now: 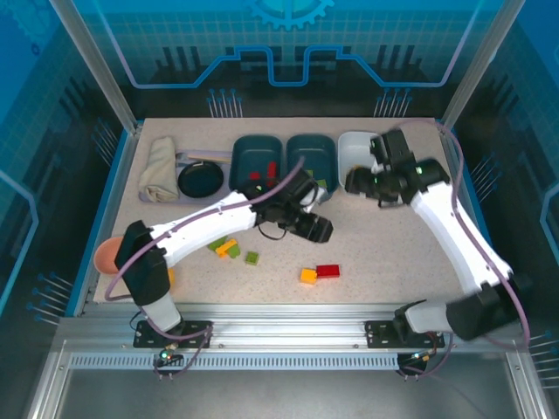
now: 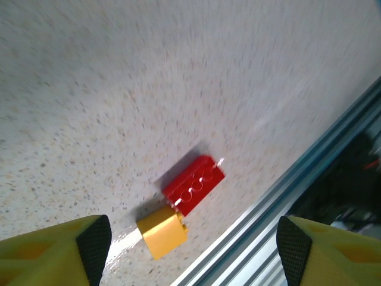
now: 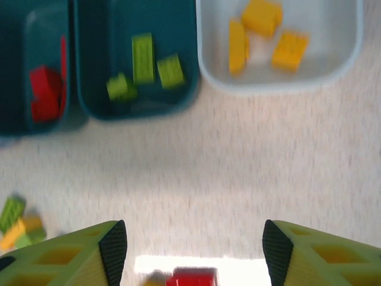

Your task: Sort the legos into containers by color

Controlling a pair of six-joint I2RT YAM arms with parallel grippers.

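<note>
My left pincer (image 2: 190, 253) is wide open and holds nothing. It hangs over the surface (image 1: 393, 253). Through its camera I see a red lego (image 2: 193, 185) lying flat. A yellow-orange lego (image 2: 162, 231) sits right next to it, corner to corner. Both are near the metal rail (image 2: 280, 220) at the front edge. The round bumps on the red lego are too blurry for me to read anything.

My right pincer (image 3: 190, 253) is open too, and it is empty. It hangs over the surface in front of three trays in a row. The left teal tray (image 3: 12, 59) has red legos (image 3: 43, 92) in it. The middle teal tray (image 3: 172, 24) has three green legos (image 3: 143, 56). The white tray (image 3: 327, 24) has three yellow legos (image 3: 262, 15).

From the top camera I see a small pile (image 1: 225, 247) of yellow-orange and green legos on the surface under my left arm. A single green lego (image 1: 251, 257) lies just beside the pile. A black dish (image 1: 201, 179) and a cloth (image 1: 159, 168) sit left of the trays. A pink cup (image 1: 109, 255) stands at the left edge.
</note>
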